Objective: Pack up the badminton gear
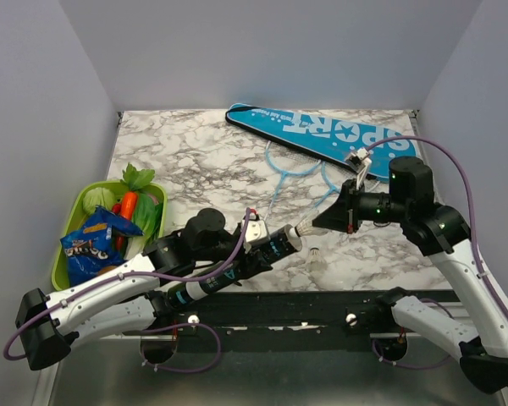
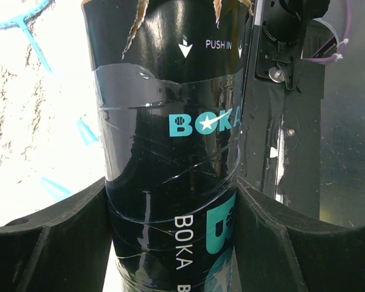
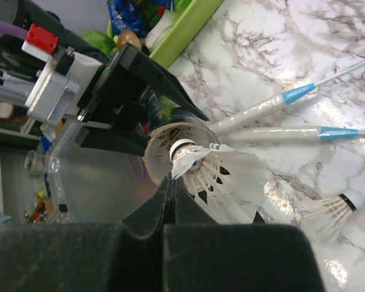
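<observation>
Top: left gripper [image 1: 254,252] clamps dark tube [image 1: 277,244], centre-near; right gripper [image 1: 323,222] pinches shuttlecock [image 1: 307,227] at tube mouth.
Left wrist: tube fills frame, mouth cut off.
Right wrist: cork meets tube rim; second shuttlecock [image 3: 331,210] lies loose; fingertips blurred.

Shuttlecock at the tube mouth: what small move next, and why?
Probably ease the right end effector forward, sliding the shuttlecock into the tube: its cork sits at the open mouth, and the left end effector grips the tube.

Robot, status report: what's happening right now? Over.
Left gripper shut on dark tube. Right gripper shut on shuttlecock, cork at tube's mouth. Second shuttlecock lying on table. Nothing blocking the mouth.
</observation>
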Controlling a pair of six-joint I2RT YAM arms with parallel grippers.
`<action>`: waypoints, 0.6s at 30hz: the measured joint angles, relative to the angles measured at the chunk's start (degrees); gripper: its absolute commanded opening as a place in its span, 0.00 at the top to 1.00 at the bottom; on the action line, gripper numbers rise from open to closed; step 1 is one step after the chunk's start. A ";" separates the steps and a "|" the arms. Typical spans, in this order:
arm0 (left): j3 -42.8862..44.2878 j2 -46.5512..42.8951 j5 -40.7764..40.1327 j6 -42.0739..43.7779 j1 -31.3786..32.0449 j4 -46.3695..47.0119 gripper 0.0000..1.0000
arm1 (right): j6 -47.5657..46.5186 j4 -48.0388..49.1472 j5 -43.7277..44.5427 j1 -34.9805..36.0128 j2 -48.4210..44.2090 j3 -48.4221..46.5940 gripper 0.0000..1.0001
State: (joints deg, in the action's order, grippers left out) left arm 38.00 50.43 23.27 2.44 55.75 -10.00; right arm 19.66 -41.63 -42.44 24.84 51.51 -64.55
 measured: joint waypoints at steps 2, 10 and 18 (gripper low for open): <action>0.00 0.07 -0.02 0.00 0.11 0.00 0.89 | 0.39 0.02 -0.09 1.60 -0.09 0.00 0.99; -0.02 0.00 -0.02 0.00 0.26 0.02 0.89 | 2.62 2.40 0.35 7.89 0.87 1.14 1.00; -0.57 -1.60 0.02 -0.04 0.26 0.07 0.89 | 5.51 7.80 0.90 11.91 3.45 5.18 0.99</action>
State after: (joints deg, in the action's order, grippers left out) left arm 37.43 48.84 23.29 2.39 56.01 -9.93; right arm 25.17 -33.82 -41.54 36.75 54.96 -59.37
